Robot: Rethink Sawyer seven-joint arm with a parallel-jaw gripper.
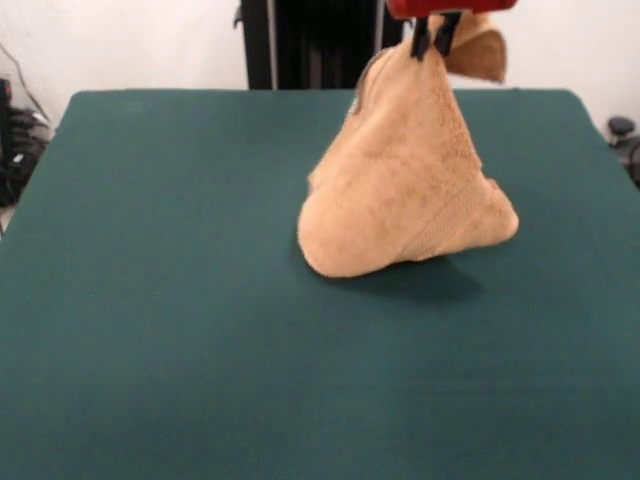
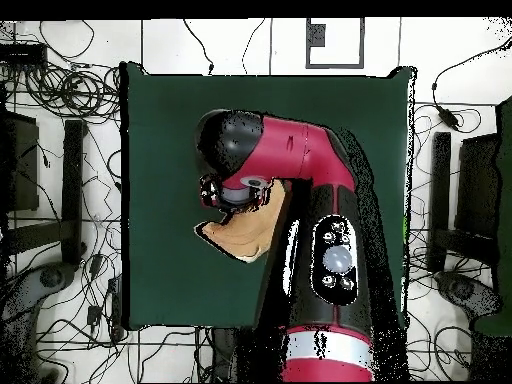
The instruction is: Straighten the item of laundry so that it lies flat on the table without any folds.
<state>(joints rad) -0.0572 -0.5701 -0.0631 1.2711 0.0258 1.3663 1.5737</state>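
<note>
Front view, left to right: the left half of the table shows only bare green cloth; the towel sits right of centre, nearer the far edge than the near one, well apart from every corner; it hangs as a tall cone from the gripper at the top edge, the black fingers pinching the cloth near a corner or edge; a loose flap sticks out to the right just behind the pinch point.

Lower part of the towel looks to rest on the table, bulging and rounded, a shadow under its right side; a woven band shows across the lower right of the cone; no tag that I can tell.

Why held so, as a judgement: lifting by one point lets the weight pull the folds out and the cloth hang free; the bottom staying down gives an anchor to drag against when laying it flat.

Overhead view: the arm covers most of the towel; only a tan wedge shows below the wrist, left of the arm; the table's left edge is well apart from it.

Task far from done; the towel is bunched, not flat; next move likely a lower and sideways drag; risk that the cloth folds onto itself again.
</note>
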